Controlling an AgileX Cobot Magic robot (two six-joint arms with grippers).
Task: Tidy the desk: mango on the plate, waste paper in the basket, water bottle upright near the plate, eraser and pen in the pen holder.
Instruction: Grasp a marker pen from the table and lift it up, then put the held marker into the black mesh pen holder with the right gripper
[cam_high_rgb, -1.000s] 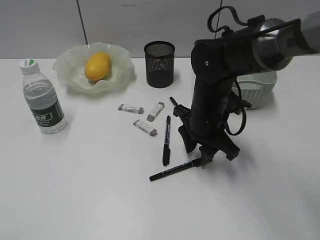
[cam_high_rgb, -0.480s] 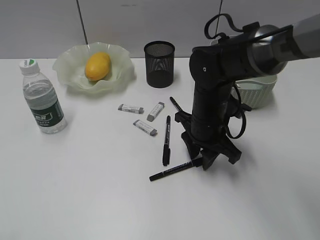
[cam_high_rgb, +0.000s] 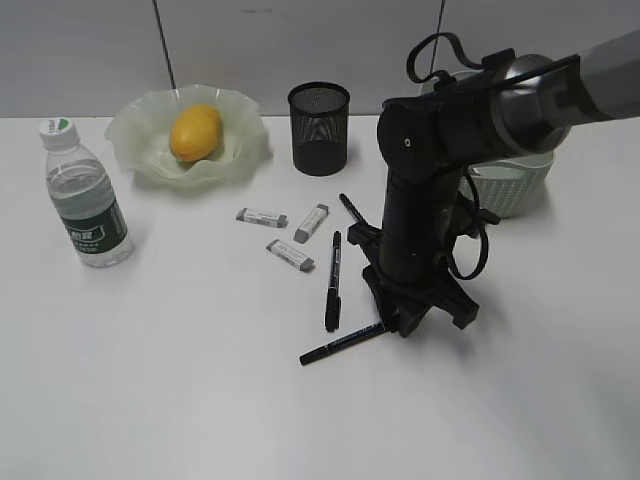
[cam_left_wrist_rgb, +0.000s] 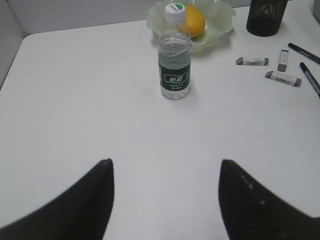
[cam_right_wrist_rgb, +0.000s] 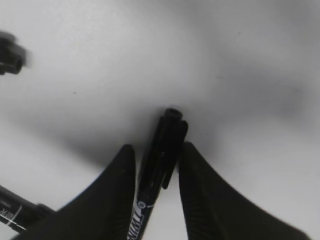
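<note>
The mango (cam_high_rgb: 195, 132) lies in the wavy green plate (cam_high_rgb: 135, 150). The water bottle (cam_high_rgb: 85, 200) stands upright left of the plate. The black mesh pen holder (cam_high_rgb: 319, 128) stands behind three grey erasers (cam_high_rgb: 290, 255). Three black pens lie on the desk: one partly hidden behind my right gripper, one upright in view (cam_high_rgb: 333, 280), one slanted (cam_high_rgb: 340, 343). My right gripper (cam_high_rgb: 400, 325) is down at the slanted pen's right end, its fingers (cam_right_wrist_rgb: 157, 147) closing around that pen (cam_right_wrist_rgb: 162, 150). My left gripper (cam_left_wrist_rgb: 165, 200) is open and empty above bare desk. The waste paper is out of view.
The green woven basket (cam_high_rgb: 515, 185) stands at the back right, partly hidden behind my right arm. The left wrist view shows the bottle (cam_left_wrist_rgb: 175, 60), the plate (cam_left_wrist_rgb: 220, 22) and erasers (cam_left_wrist_rgb: 252, 61) far ahead. A grey wall runs behind the desk.
My right gripper has closed further around the slanted pen's end. The pen has barely turned. Everything else is where it was.
</note>
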